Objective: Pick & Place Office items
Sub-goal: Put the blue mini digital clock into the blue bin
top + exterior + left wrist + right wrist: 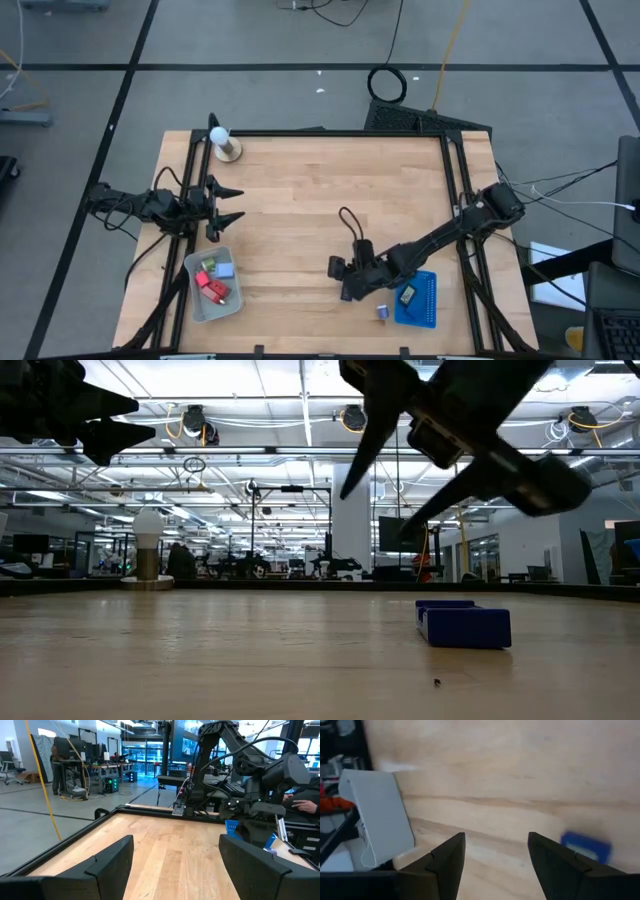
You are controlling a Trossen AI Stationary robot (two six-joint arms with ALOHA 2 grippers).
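Observation:
My left gripper hovers open at the table's left edge, beyond the grey tray, which holds red, green and light-blue pieces. My right gripper hangs open and empty over the table's near middle, left of the blue tray. A dark piece with a teal face lies in the blue tray, and a purple bit lies on the wood beside it. The right wrist view shows a white box beside the table and a small blue piece on the wood beyond the open fingers.
A white ball on a wooden base stands at the far left corner. Black rails frame the table's left, right and far edges. Bare wood spreads across the middle and far half. A black cable loop rises from the right arm.

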